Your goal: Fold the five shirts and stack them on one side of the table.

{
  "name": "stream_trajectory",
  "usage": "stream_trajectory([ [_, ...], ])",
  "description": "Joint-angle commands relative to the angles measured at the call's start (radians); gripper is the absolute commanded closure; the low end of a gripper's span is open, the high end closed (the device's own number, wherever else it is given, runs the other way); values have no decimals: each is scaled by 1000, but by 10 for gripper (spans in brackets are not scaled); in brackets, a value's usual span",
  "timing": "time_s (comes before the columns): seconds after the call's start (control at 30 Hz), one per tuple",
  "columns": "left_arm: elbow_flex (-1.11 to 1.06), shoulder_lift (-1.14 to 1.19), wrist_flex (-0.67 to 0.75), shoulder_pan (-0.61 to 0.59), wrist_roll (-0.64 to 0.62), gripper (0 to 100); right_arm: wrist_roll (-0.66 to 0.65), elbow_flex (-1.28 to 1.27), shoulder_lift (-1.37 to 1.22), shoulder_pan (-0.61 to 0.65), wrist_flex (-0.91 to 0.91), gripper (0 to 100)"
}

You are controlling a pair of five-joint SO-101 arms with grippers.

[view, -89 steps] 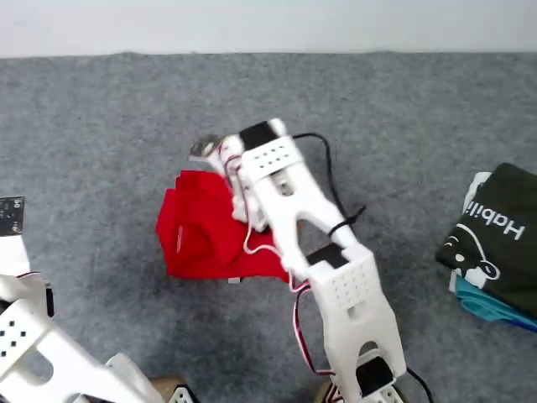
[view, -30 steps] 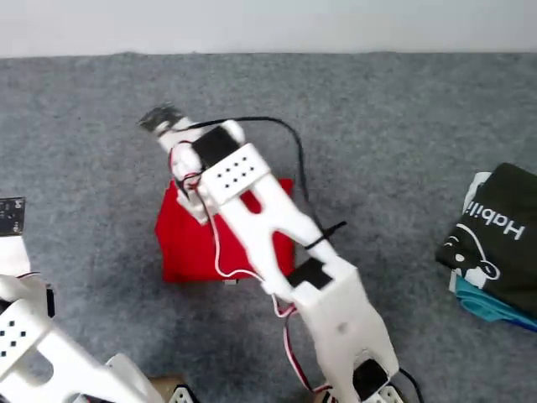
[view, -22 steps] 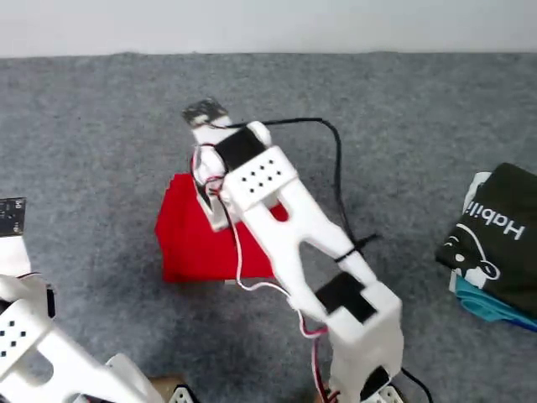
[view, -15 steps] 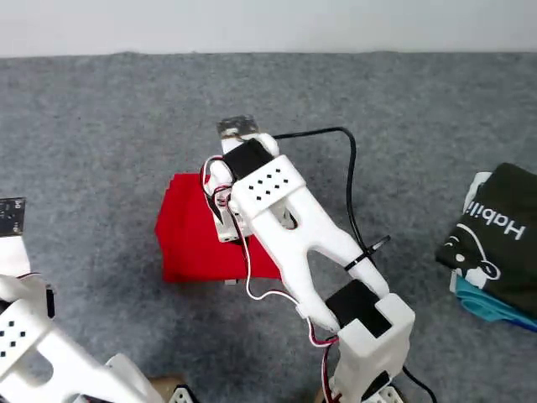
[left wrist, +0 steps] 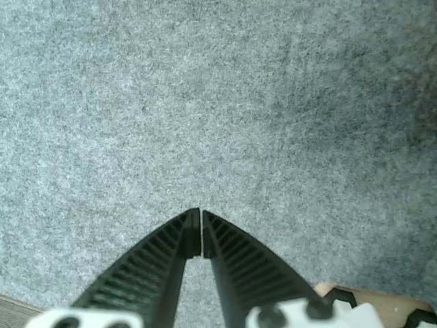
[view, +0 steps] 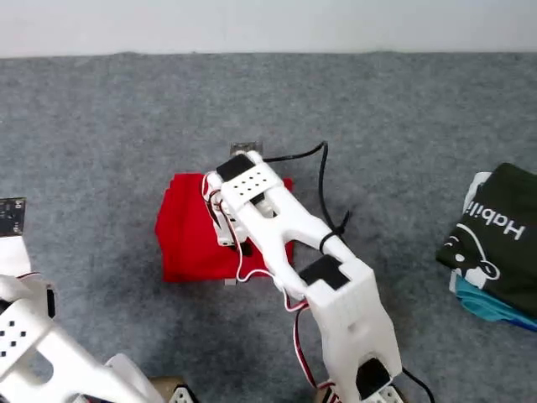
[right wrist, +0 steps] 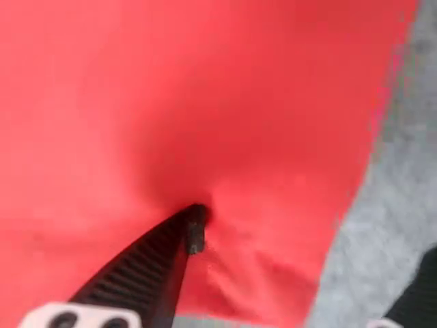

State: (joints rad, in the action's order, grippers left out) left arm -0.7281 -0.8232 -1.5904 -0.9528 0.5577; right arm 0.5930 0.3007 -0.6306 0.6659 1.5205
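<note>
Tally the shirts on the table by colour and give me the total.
Red shirt: 1
Dark green shirt: 1
Teal shirt: 1
White shirt: 1, just an edge peeking from the pile, so less certain
Total: 4 shirts in sight

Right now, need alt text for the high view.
The right arm hangs over a folded red shirt on the grey table, its gripper down on the cloth. A stack topped by a dark green shirt sits at the right edge; the left arm is at the lower left corner.
</note>
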Motion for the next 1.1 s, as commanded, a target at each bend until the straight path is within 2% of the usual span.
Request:
stream_trajectory([
  [0.0, 13, -20, 2, 6, 8, 986, 9, 6, -38, -7, -38, 637],
  [0.27, 7, -18, 2, 6, 8, 986, -3, 6, -111, -13, 10, 978],
  [0.3, 7, -18, 2, 6, 8, 986, -20, 6, -113, -13, 22, 997],
  [0.47, 8, -18, 2, 6, 8, 986, -68, 6, -90, -27, 97, 988],
  [0.63, 10, -18, 2, 6, 8, 986, -160, 2, -7, -94, 185, 989],
  [0.73, 12, -18, 2, 6, 8, 986, -296, 2, 54, -162, 252, 989],
  [0.83, 13, -18, 2, 6, 8, 986, -489, 2, 114, -278, 269, 989],
  [0.97, 13, -18, 2, 6, 8, 986, -861, 11, 159, -446, 246, 990],
  [1.07, 13, -18, 2, 8, 8, 986, -1211, 12, 173, -550, 194, 990],
])
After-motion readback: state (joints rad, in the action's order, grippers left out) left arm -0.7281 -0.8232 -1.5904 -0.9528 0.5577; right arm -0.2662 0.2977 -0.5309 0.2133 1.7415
